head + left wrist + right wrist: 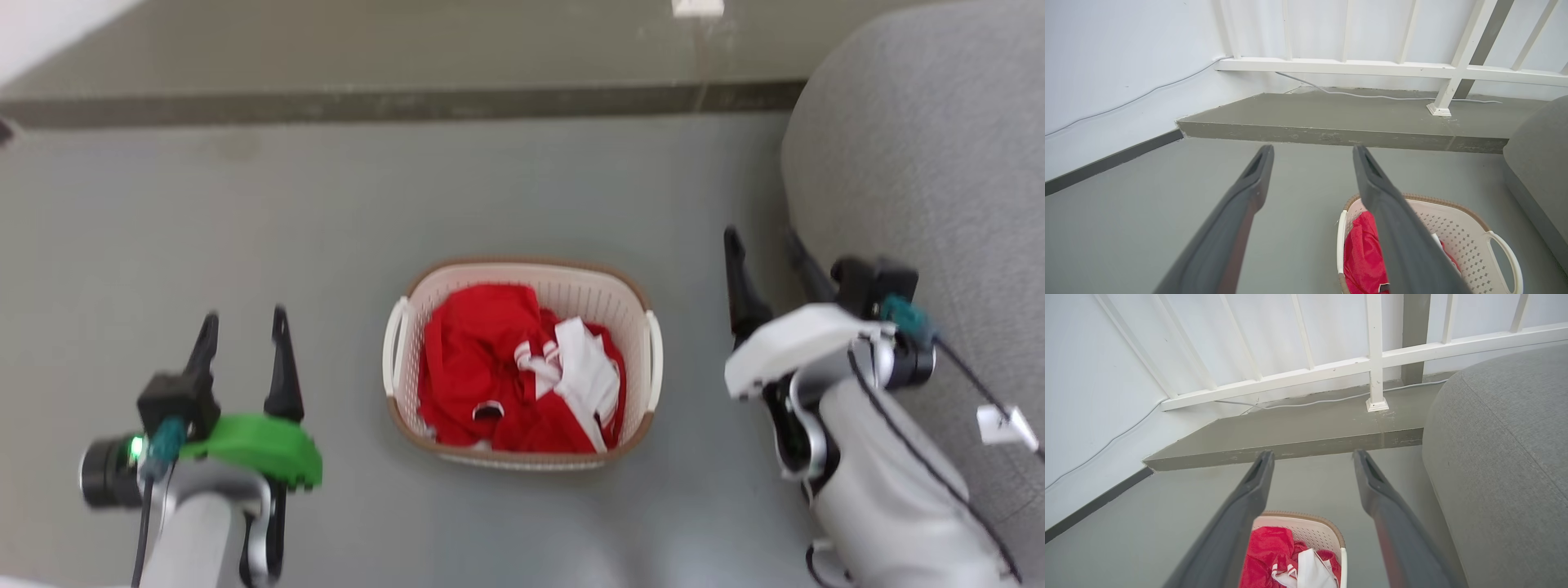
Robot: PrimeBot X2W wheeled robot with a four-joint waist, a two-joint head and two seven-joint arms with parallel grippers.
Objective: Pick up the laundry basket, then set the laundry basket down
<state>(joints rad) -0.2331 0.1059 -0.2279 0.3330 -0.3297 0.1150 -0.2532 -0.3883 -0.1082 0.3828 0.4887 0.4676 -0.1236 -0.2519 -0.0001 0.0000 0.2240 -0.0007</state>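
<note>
The laundry basket (pixel 522 263) lies with its long axis from left gripper (pixel 245 317) to right gripper (pixel 761 237). Both point forward, fingers parted, empty.

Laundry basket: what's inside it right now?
The laundry basket holds crumpled red clothing with white fabric lying on top. The clothes cover the basket's floor, so anything underneath cannot be seen.

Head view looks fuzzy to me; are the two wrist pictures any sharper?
Head view: soft, the laundry basket smeared. Left wrist view: crisp, though the railing slats fan out toward the edges. Right wrist view: crisp too, with flat light and no glare.
</note>
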